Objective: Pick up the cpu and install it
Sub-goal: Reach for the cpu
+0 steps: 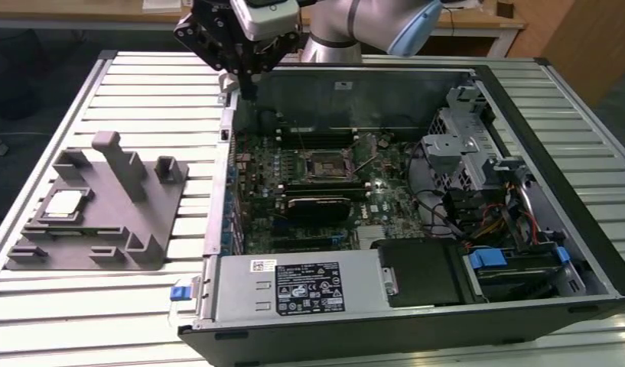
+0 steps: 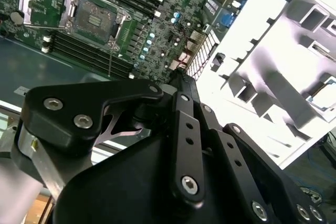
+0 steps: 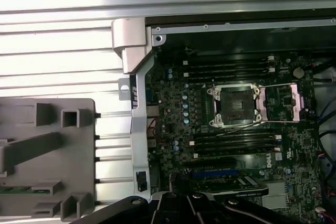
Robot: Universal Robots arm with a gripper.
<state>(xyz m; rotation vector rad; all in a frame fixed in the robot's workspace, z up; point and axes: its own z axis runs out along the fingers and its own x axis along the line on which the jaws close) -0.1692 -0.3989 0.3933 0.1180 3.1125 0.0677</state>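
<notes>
— Closest to us in the second wrist view is the tool (image 2: 177,78). Its black links run out to fingertips that sit pressed together with nothing between them.

— Agreed. In the exterior view we see it hanging above the far wall of the open computer case (image 1: 394,319), at the corner on the exterior view's left.

— And the cpu (image 1: 65,203)?

— We find it lying flat, silver top up, in a recess of the grey holder (image 1: 164,210). The holder stands on the slatted desk (image 1: 138,84), outside the case on the exterior view's left. The cpu is well apart from the tool.

— Inside the case, in the first wrist view, we see the motherboard's socket (image 3: 233,106) bare. Its metal load frame (image 3: 281,100) lies swung open beside it.

— And the power supply (image 1: 297,284) sits along the case's near wall.
</notes>
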